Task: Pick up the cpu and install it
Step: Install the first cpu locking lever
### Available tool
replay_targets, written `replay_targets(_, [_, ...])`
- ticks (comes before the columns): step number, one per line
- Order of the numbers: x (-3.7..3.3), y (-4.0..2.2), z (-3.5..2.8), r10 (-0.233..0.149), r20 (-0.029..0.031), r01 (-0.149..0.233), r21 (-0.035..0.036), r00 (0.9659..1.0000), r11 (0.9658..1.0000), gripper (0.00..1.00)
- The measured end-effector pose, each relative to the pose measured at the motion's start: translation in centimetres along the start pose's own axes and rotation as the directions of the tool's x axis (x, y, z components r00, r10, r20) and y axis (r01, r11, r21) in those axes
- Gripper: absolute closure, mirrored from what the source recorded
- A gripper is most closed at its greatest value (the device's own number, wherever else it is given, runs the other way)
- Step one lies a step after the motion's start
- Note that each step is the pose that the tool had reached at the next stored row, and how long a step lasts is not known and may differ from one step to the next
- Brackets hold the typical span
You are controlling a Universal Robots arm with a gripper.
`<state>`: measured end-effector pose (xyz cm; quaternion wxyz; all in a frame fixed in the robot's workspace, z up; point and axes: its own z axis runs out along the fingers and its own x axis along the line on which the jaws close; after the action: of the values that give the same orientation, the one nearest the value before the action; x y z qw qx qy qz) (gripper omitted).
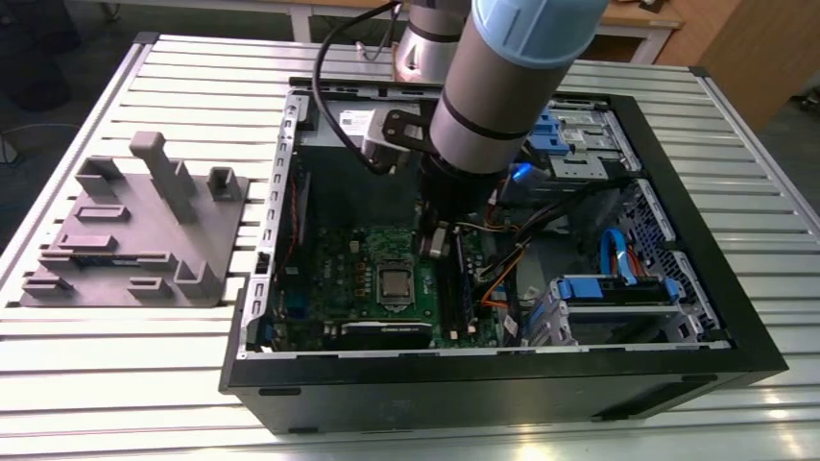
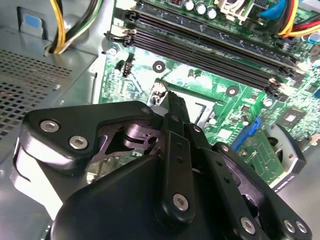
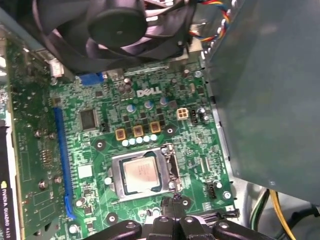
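Cpu [image 3: 141, 173] being seated in motherboard [image 3: 150, 125] socket; gripper [image 3: 172, 207] being held just beside socket, fingers closed together, nothing gripped.

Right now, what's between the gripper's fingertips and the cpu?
In the first wrist view, only the socket frame's metal edge and a bare strip of green motherboard lie between the gripper and the cpu seated in its socket.

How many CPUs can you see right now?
1. The cpu lies in the motherboard socket, just ahead of the gripper. Another could be hidden behind the arm.
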<state>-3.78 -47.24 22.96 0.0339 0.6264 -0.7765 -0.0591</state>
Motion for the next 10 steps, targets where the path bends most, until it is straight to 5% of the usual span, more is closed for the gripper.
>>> replay_targets(10, [0.9,-0.15,0.21,-0.012,-0.0081,0.012,0.001,0.9999,0.9999,0.9])
